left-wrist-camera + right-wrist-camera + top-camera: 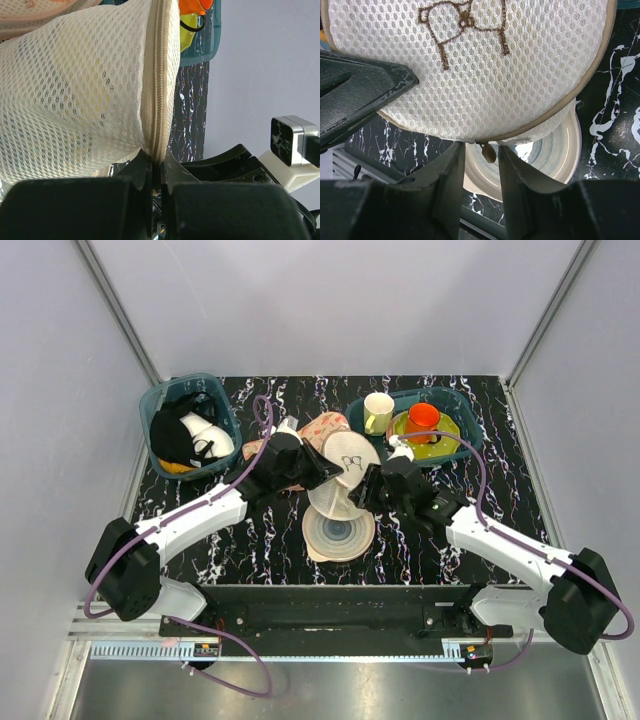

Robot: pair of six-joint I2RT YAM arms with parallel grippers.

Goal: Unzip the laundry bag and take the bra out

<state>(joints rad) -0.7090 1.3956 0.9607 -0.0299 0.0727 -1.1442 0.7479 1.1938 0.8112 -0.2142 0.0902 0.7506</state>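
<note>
Pale grey walls (330, 300) enclose a black, white-veined marble tabletop (270, 540).

We record a robotics test cell in a laboratory. Plain pale walls (330, 300) close the far, left and right sides, joined by bare metal corner posts (120, 315). The left arm (195, 520) and right arm (500, 545) are bolted to a black mounting rail (330, 615) at the near edge of a marble-patterned table (270, 545). Purple cables (262, 410) run exposed. Household goods sit in a left bin (165, 385) and a right bin (460, 398), both teal, on the far side.
</note>
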